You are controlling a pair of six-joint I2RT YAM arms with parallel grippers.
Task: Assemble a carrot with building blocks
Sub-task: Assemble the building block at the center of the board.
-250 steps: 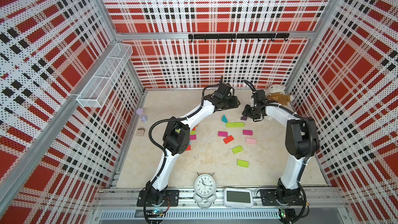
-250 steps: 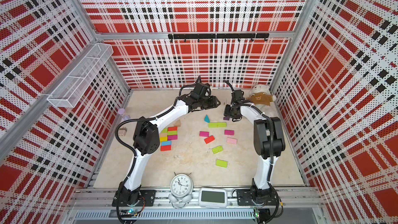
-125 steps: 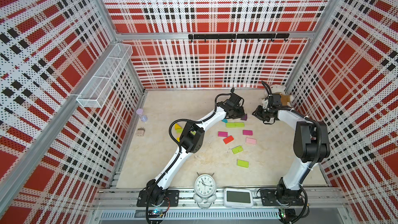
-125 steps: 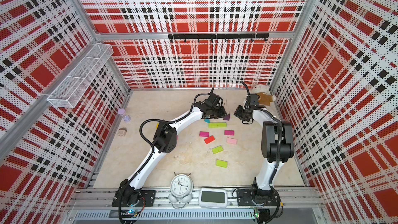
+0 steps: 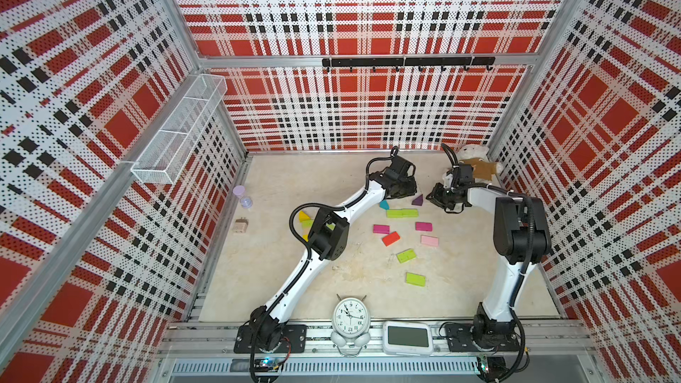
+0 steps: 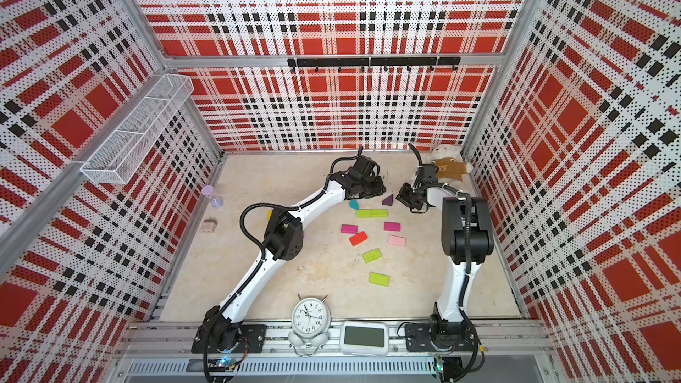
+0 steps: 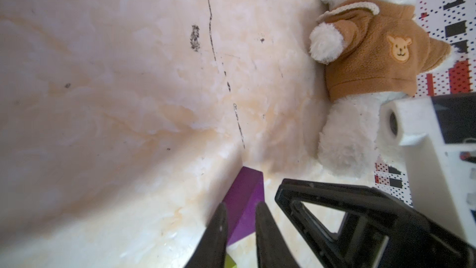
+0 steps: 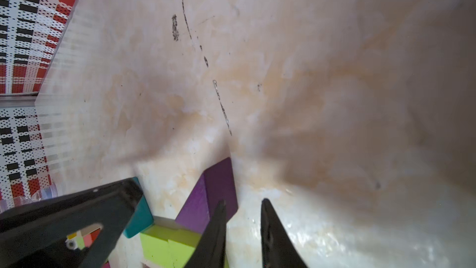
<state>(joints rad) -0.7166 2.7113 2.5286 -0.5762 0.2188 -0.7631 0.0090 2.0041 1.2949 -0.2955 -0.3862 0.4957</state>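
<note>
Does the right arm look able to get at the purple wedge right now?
Probably yes: the right gripper hangs right beside the purple wedge, nothing between them, though the left gripper crowds its other side.

You're working in a robot lab test cell: perforated plaid walls on an aluminium frame, a left arm and right arm bolted to a front rail, and an alarm clock beside what looks like a digital timer, its screen unreadable.

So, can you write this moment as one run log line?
left gripper: narrow gap, at purple wedge, grip unclear | right gripper: narrow gap, empty, beside wedge
</note>
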